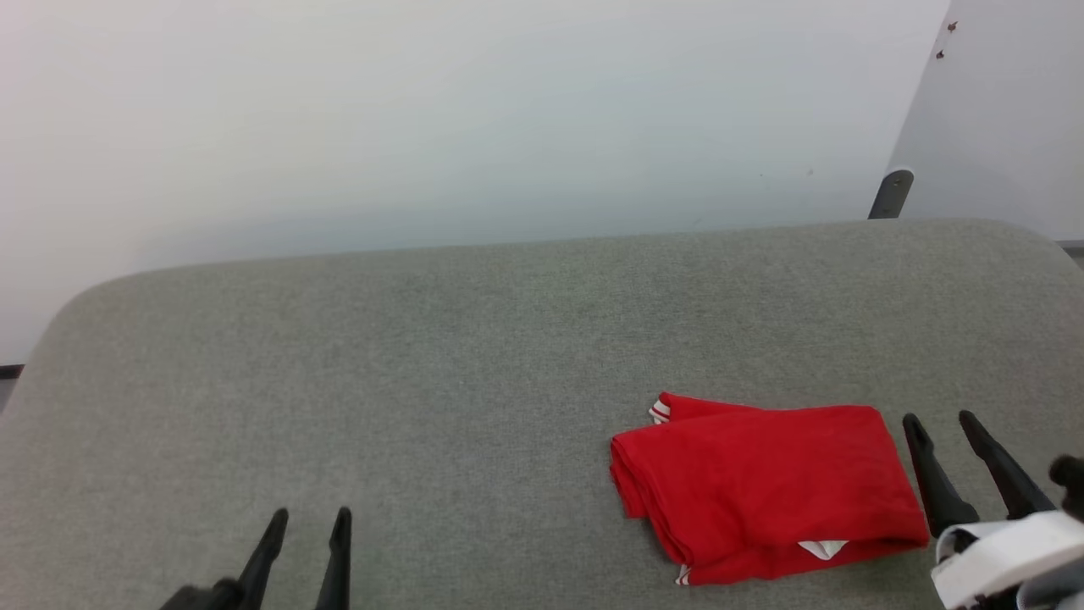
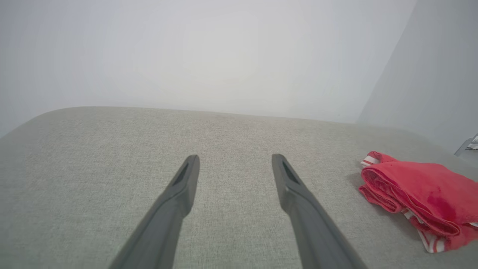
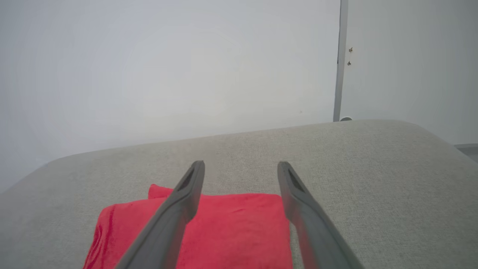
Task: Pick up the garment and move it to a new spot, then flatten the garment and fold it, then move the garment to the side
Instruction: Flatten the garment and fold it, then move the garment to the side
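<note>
Currently your left gripper [image 1: 312, 512] and right gripper [image 1: 938, 417] are both hanging wide, empty; when sliding the folded red jersey [image 1: 762, 483] aside, be pinching every layer.

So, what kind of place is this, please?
Probably a plain indoor test room: a grey fabric-covered table with rounded corners, a bare white wall behind, and one folded red garment.

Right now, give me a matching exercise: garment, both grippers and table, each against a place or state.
1 garment
2 left gripper
3 right gripper
4 table

A grey, fabric-covered
B open, by the garment's right edge
C red, folded, lying on the table
D open, well to the garment's left

Pairs: 1-C, 2-D, 3-B, 4-A
</note>
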`<state>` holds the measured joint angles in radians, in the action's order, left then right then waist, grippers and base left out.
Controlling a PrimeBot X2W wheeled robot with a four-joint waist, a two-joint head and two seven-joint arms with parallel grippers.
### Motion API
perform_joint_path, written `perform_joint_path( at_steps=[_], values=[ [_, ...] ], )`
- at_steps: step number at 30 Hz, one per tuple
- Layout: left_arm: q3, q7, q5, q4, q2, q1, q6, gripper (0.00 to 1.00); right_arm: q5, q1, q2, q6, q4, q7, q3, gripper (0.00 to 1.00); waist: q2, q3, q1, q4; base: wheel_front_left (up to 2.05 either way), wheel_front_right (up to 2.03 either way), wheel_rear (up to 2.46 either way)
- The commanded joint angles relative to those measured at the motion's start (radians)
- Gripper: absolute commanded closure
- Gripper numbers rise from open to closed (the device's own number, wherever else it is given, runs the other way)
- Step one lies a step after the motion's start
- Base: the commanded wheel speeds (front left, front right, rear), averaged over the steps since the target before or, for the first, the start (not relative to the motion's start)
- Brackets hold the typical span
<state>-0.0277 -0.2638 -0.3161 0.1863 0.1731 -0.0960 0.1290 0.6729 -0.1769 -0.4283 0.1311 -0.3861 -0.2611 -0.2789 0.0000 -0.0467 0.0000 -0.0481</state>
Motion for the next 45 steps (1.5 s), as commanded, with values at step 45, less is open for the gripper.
perform_joint_path(
  at_steps=[45],
  values=[
    [0.004, 0.0, 0.039, -0.13, -0.058, -0.121, 0.003, 0.0, -0.199, 0.135, -0.009, -0.001, 0.299, 0.688, 0.218, 0.0, 0.0, 0.047, 0.0, 0.021, 0.0, 0.0, 0.0]
  ],
)
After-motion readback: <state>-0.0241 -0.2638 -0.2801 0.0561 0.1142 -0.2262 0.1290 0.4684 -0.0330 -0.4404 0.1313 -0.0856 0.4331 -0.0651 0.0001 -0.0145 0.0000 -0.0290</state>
